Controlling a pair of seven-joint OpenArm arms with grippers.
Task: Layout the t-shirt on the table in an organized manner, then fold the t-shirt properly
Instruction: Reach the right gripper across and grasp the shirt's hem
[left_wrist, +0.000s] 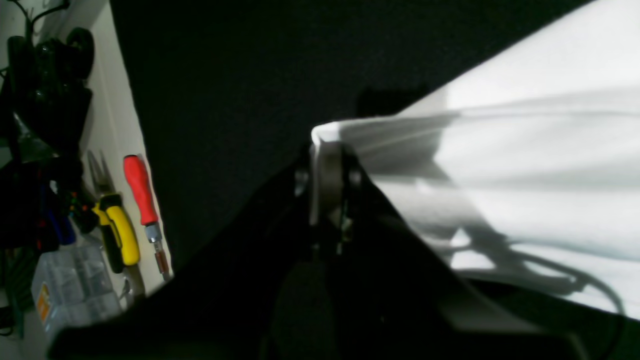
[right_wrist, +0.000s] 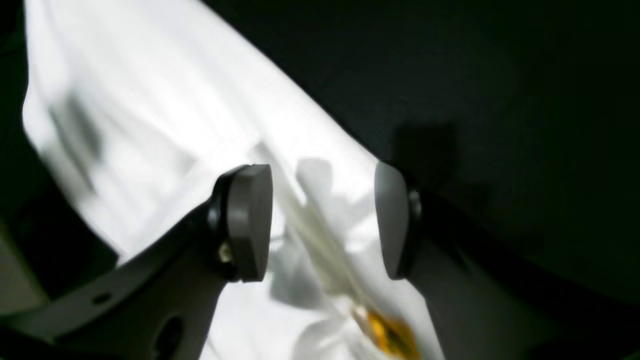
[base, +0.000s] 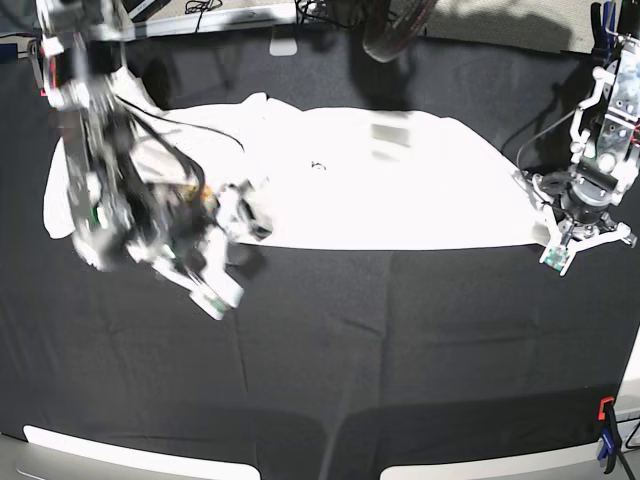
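Observation:
The white t-shirt (base: 400, 190) lies spread, plain side up, across the far half of the black-clothed table (base: 400, 340). At the shirt's right-hand edge in the base view, my left gripper (base: 548, 228) is shut on a corner of the cloth. In the left wrist view the gripper (left_wrist: 327, 150) pinches that corner of the t-shirt (left_wrist: 540, 165) well above the table. My right gripper (base: 240, 222), blurred, hovers at the shirt's left part. In the right wrist view it (right_wrist: 322, 220) stands open over rumpled t-shirt cloth (right_wrist: 150, 100) with a yellow-orange print patch (right_wrist: 390, 335); nothing is between its pads (right_wrist: 250, 220).
Beyond the table's edge in the left wrist view lie a red-handled screwdriver (left_wrist: 142, 195), yellow-handled pliers (left_wrist: 117, 230) and a clear plastic box (left_wrist: 70, 290). An orange and blue clamp (base: 605, 440) grips the near right table edge. Black cloth stretches bare toward the front.

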